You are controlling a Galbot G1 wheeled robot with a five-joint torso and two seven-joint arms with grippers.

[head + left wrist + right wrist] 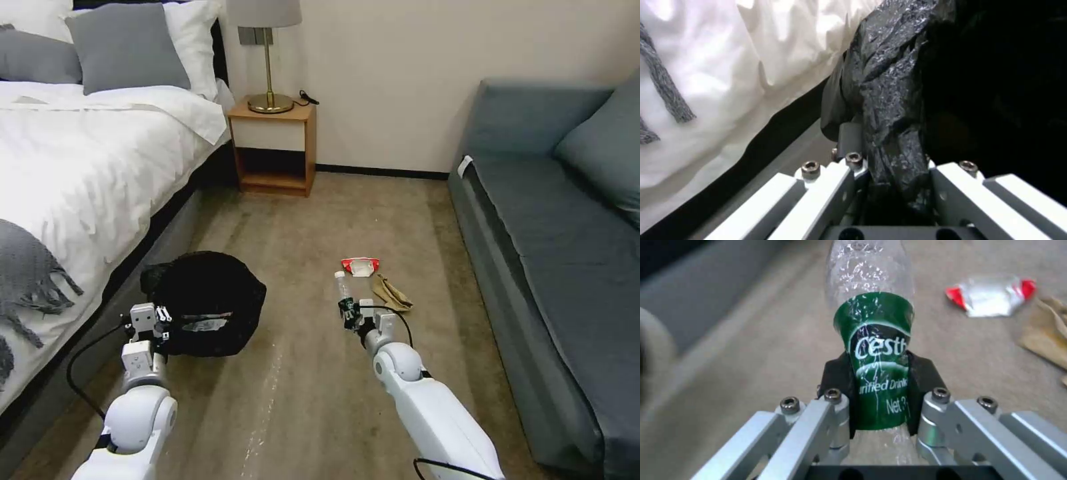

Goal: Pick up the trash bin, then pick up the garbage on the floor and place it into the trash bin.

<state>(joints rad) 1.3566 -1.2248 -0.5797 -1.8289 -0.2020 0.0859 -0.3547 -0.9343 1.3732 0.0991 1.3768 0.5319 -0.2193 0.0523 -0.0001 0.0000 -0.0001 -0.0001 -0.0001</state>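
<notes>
Left gripper (pixel 160 323): low at the near left, beside the bed; its jaws are closed on the crinkled black rim of the trash bin, the bag squeezed between the two fingers (pixel 849 140) in the left wrist view.
Trash bin (pixel 203 303): at the left by the bed's side; black liner hides nearly all of it, something pale shows inside at its near edge.
Right gripper (pixel 352 313): near the middle of the floor, clamped narrow on the bottle, black pads (pixel 838 380) pressed on either side of the green label.
Bottle (pixel 344 293): clear, white cap pointing far, green label in the gripper's hold.
Red-and-white packet (pixel 360 266): on the carpet just beyond the bottle's cap.
Tan scrap (pixel 391 293): on the carpet right of the bottle, just near of the packet.
Carpet (pixel 313 387): beige, between bed (pixel 87 160) at left and grey sofa (pixel 553 227) at right.
Nightstand (pixel 273 147): far, against the wall, lamp on top.
</notes>
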